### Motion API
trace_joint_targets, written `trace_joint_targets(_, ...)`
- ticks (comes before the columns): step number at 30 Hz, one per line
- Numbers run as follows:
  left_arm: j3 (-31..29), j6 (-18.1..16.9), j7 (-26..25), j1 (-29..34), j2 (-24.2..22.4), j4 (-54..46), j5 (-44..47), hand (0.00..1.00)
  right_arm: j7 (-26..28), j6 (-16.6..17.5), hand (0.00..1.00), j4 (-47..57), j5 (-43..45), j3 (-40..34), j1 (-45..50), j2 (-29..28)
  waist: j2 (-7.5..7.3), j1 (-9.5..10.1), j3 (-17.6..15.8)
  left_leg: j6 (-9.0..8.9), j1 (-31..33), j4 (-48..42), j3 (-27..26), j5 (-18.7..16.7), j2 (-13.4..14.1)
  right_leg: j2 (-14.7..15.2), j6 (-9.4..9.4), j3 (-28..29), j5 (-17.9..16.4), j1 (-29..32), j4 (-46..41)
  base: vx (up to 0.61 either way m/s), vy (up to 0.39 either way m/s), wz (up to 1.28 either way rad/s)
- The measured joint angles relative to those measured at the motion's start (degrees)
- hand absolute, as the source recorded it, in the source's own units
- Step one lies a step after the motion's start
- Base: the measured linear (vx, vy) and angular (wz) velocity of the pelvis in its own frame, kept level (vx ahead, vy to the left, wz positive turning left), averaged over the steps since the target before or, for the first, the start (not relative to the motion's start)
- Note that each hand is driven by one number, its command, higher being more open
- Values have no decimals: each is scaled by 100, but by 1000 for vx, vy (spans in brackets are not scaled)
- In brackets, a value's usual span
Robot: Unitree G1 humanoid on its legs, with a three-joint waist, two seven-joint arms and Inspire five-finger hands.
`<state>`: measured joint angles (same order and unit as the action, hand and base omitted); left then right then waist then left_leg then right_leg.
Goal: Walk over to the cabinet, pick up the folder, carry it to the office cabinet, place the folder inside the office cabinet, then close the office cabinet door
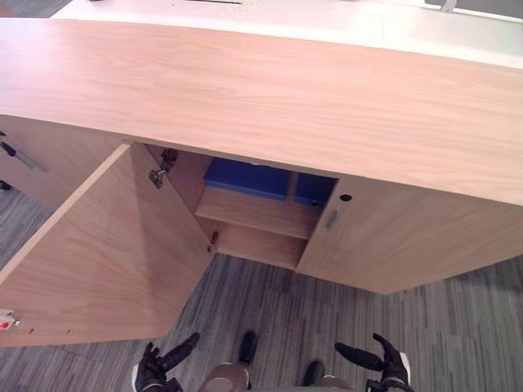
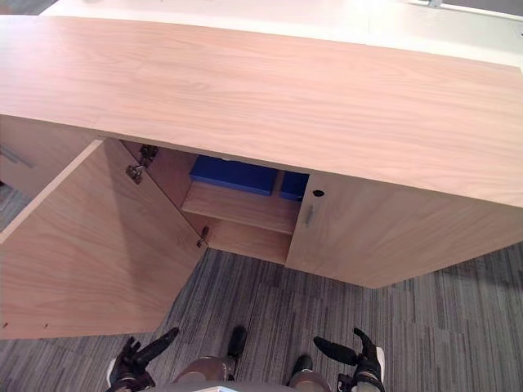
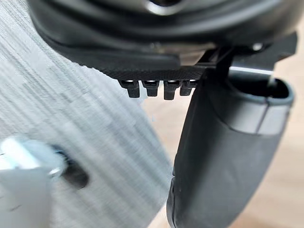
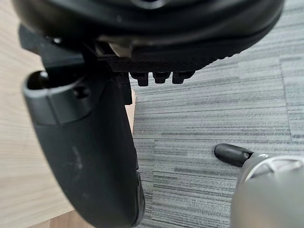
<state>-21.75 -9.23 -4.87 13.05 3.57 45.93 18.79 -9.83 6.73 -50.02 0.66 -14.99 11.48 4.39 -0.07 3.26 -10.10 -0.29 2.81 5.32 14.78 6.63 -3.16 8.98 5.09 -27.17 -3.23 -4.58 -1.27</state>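
A blue folder [image 1: 245, 177] lies on the upper shelf inside the wooden office cabinet [image 1: 261, 90], under its wide top. More blue [image 1: 313, 189] shows to the right of a thin wooden upright. The cabinet's left door [image 1: 106, 253] is swung wide open towards me. Its right door [image 1: 384, 237] is closed. My left hand [image 1: 159, 363] hangs low near the open door's lower edge, fingers relaxed and empty. My right hand [image 1: 384, 359] hangs low in front of the closed door, also open and empty. Both hands are well short of the folder.
Grey striped carpet [image 1: 270, 302] covers the floor between me and the cabinet. A lower shelf space [image 1: 257, 245] is bare. A metal handle [image 1: 24, 159] shows on a neighbouring unit at the far left. A white desk [image 1: 327, 20] stands behind the cabinet.
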Motion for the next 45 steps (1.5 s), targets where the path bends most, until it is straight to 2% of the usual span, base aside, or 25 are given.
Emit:
trace_joint_targets(2, -100, -4, 6, 116, 6, -325, 58, 100, 4, 2, 100, -2, 38, -41, -3, -26, -3, 32, 9, -17, -3, 2, 146, 28, -15, 13, 0, -148, -65, -44, -73, -69, -35, 46)
trace_joint_targets(5, -469, -3, 16, 370, 13, -1098, 207, 100, 1, 2, 100, 35, 47, -50, -25, -94, -25, 200, 58, -63, 28, 6, 299, 4, -27, 36, -16, -346, -262, -76, -208, -87, -50, 39)
trace_joint_targets(6, -698, -3, 9, 454, 21, -1462, 274, 100, -2, 2, 100, 140, 52, -50, -11, -130, -32, 258, 88, -2, 61, 6, 312, -42, -18, 36, 31, -439, -331, -77, -243, -55, -51, 39)
trace_joint_targets(8, -963, -7, -18, 521, 139, -1884, 359, 100, -6, 2, 100, 320, 141, -49, -10, -156, -25, 318, 145, 0, 125, 6, 312, -43, -14, 56, 55, -596, -424, -79, -287, -36, -51, 47)
trace_joint_targets(10, -1103, -41, -89, 589, 557, -2582, 381, 100, -17, 5, 100, 555, 209, -27, 34, -162, -74, 380, 210, -3, 206, 4, 385, -33, -29, 66, 86, -797, -512, -108, -310, 32, -49, 50)
trace_joint_targets(11, -1110, -99, -122, 581, 711, -2689, 379, 100, -22, 8, 100, 619, 213, -25, 29, -163, -83, 400, 210, -40, 211, 3, 442, 2, -45, 66, 48, -860, -496, -138, -326, 93, -65, 54)
trace_joint_targets(13, -1124, -271, -157, 397, 1320, -2869, 366, 100, -30, 41, 100, 810, 225, -6, -44, -106, -84, 421, 221, -7, 215, -29, 637, 104, -108, 90, 40, -1010, -500, -208, -381, 117, -62, 54)
trace_joint_targets(16, -1117, -390, -165, 137, 1760, -2987, 353, 100, -14, 93, 100, 841, 252, 165, -206, 15, -87, 431, 222, -5, 213, -32, 685, 108, -119, 91, 19, -877, -513, -254, -376, 70, -43, 31)
trace_joint_targets(17, -1010, -410, -180, 2, 2040, -2989, 143, 100, 23, 147, 100, 950, 254, 257, -274, 29, -89, 443, 221, -5, 215, -32, 678, 108, -131, 91, 19, -748, -513, -264, -348, 29, -39, 9)
trace_joint_targets(20, -814, -433, -237, -143, 2162, -2995, 23, 100, 94, 176, 100, 1001, 254, 391, -323, 30, -93, 440, 219, -6, 212, -32, 649, 108, -132, 92, 18, -593, -511, -262, -333, -1, -26, 0)
trace_joint_targets(23, -651, -437, -398, -273, 2134, -3004, -14, 100, 174, 176, 100, 993, 254, 432, -335, -26, -112, 433, 207, -8, 206, -31, 522, 106, -105, 86, 23, -365, -507, -231, -283, -49, -19, -18)
trace_joint_targets(26, -597, -447, -502, -97, 2042, -3206, -19, 100, 193, 175, 100, 985, 253, 431, -253, -34, -130, 440, 198, -21, 206, -29, 363, 97, -38, 74, 41, -105, -491, -140, -284, -88, -3, -29)
trace_joint_targets(29, -596, -563, -617, 383, 1483, -3802, -18, 100, 191, 172, 100, 982, 251, 424, -138, -42, -131, 449, 198, -29, 205, 1, 135, 99, 32, 41, 57, 184, -429, -25, -281, -129, 14, -43)
trace_joint_targets(32, -330, -687, -615, 940, 911, -4344, -25, 100, 188, 162, 100, 970, 249, 419, 14, -94, -132, 449, 197, -79, 224, 3, -24, 86, 90, 1, 2, 352, -387, 82, -258, -140, 23, -25)
trace_joint_targets(35, 194, -755, -587, 1434, 476, -4573, -55, 100, 187, 150, 100, 817, 249, 421, 81, -181, -127, 442, 198, -75, 267, 4, -134, 85, 146, -44, -26, 492, -367, 173, -249, -124, 18, -14)
trace_joint_targets(38, 917, -549, -480, 1799, 232, -4324, -59, 100, 188, 141, 100, 657, 249, 428, 67, -285, -124, 373, 195, -108, 400, 2, -358, 110, 229, -108, -4, 685, -376, 350, -277, -87, 12, -5)
trace_joint_targets(42, 2041, -358, -190, 1970, 186, -3809, -196, 100, 177, 136, 100, 576, 251, 523, -29, -307, -96, 362, 171, -140, 555, -5, -688, 131, 297, -158, -3, 1123, -376, 691, -388, -39, 24, -24)
trace_joint_targets(43, 2164, -349, -183, 1965, 178, -3771, -277, 100, 174, 136, 100, 576, 251, 564, -76, -302, -89, 352, 167, -142, 581, -13, -759, 133, 314, -169, -3, 1204, -373, 757, -405, -17, 27, -55)
trace_joint_targets(45, 2745, -296, -118, 1753, 254, -3595, -580, 100, 152, 140, 100, 582, 252, 801, -335, -321, -78, 205, 142, -165, 691, -27, -1098, 149, 398, -223, -7, 1593, -286, 1074, -466, -8, 16, -81)
